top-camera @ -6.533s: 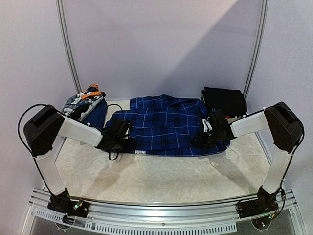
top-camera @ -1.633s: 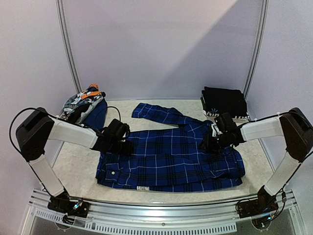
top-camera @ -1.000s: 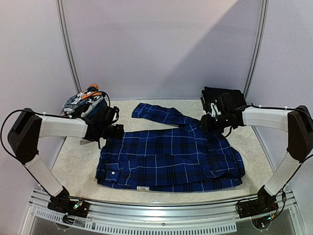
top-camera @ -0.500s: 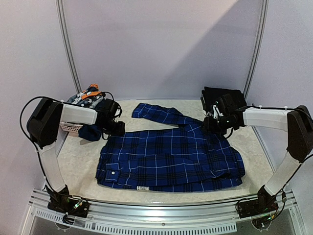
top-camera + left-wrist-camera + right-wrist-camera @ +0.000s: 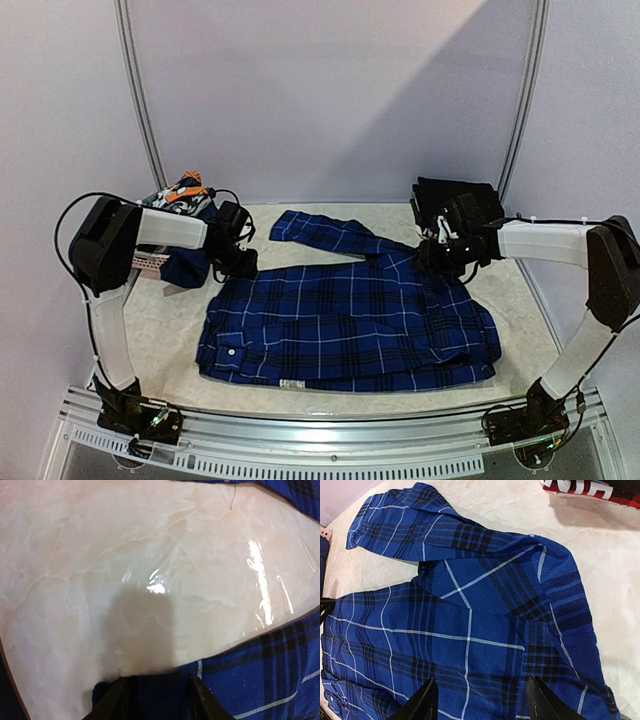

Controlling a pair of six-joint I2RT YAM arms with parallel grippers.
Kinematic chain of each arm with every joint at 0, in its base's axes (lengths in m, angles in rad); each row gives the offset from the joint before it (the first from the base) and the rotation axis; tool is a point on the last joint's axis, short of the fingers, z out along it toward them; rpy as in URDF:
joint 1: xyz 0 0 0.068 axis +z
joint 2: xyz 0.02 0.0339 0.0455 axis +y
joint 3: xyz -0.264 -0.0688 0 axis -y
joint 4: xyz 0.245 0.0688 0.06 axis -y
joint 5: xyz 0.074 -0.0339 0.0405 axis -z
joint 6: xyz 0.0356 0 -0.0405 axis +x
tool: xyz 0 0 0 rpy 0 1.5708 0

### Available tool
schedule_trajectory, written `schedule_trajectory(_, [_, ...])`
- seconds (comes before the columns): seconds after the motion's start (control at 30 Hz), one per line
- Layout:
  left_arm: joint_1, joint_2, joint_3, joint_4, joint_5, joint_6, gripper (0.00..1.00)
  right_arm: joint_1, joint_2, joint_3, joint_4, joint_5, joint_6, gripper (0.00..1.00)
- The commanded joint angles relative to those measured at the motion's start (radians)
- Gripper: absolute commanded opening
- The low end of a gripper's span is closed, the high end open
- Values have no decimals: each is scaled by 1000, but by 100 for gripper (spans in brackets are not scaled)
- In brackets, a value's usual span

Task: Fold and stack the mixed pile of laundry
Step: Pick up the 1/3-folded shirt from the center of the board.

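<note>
The blue plaid shirt point(image 5: 350, 320) lies spread across the bench's point(image 5: 165, 330) middle, the left jaws narrowly apart astride its far-left corner, perhaps touching cloth, the right jaws wide above its far-right part.

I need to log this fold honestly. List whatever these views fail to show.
- Top view: left jaws hidden under their wrist; contact with plaid shirt unclear.
- Left wrist view: shirt cut by bottom and right edges.
- Right wrist view: red garment cut by top edge.
</note>
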Motion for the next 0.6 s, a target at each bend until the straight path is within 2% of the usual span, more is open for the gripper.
schedule_trajectory(0.0, [11, 47, 6, -31, 45, 11, 38, -10, 21, -8, 17, 1, -17, 61])
schedule_trajectory(0.37, [12, 47, -5, -7, 96, 21, 1, -13, 16, 3, 16, 3, -33, 61])
schedule_trajectory(0.57, [12, 25, -30, 23, 104, 19, 0, -13, 8, 22, 5, 10, -43, 61])
